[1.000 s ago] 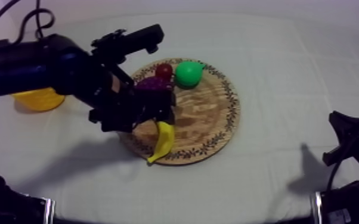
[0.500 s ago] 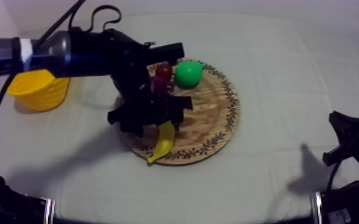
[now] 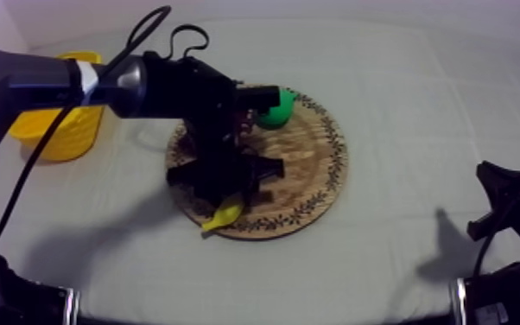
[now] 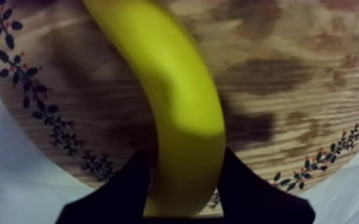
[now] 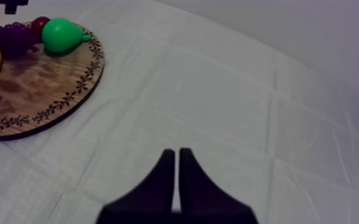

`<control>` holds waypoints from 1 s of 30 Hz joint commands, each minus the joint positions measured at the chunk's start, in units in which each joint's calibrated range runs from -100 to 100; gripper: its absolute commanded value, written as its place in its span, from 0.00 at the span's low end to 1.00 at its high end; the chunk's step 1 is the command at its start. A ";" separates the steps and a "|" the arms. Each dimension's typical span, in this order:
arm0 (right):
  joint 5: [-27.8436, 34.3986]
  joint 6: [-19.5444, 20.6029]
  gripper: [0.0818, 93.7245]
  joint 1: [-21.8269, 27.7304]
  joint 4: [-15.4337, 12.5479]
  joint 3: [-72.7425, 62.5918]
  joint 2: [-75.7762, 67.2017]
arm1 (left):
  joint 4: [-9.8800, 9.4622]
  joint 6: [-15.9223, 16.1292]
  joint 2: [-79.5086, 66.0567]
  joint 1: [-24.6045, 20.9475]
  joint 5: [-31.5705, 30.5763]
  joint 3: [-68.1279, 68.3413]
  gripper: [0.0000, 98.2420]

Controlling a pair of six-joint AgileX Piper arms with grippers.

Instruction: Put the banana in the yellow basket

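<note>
The banana [image 4: 185, 107] is gripped between the fingers of the left gripper [image 4: 185, 158], over the wooden board [image 4: 289, 83]. The right gripper [image 5: 176, 156] is seen closed on nothing, above the cloth [image 5: 247, 107].

One round wooden board [image 3: 311, 164] lies mid-table, and one yellow basket [image 3: 56, 140] stands at the far left. There are four pieces of toy fruit, one of each kind. One banana [image 3: 222, 216] is at the board's near edge. One pear [image 3: 275, 110], one bunch of grapes [image 5: 12, 36] and one small red fruit [image 5: 37, 25] are at its far edge. There are two grippers: the left gripper [image 4: 185, 173] over the board and the right gripper [image 5: 176, 156] at the near right.
</note>
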State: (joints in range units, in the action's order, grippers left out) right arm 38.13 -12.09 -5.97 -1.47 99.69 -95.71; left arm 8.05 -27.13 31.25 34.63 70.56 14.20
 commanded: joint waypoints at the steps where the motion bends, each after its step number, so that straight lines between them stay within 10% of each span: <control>1: 0.02 0.00 0.00 -0.01 -0.02 -0.03 -0.04 | 0.09 0.57 0.24 -0.04 0.00 -0.08 0.38; 17: 0.02 0.00 0.00 -0.01 -0.02 -0.03 -0.04 | -4.54 1.42 -13.07 -2.60 7.37 -3.72 0.34; 30: 0.02 0.00 0.00 -0.01 -0.02 -0.03 -0.04 | -10.70 3.31 -26.92 -17.17 20.73 -10.21 0.33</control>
State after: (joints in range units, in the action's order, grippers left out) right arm 38.13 -12.09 -5.97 -1.47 99.69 -95.71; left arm -2.42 -24.19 4.87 21.10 90.73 4.12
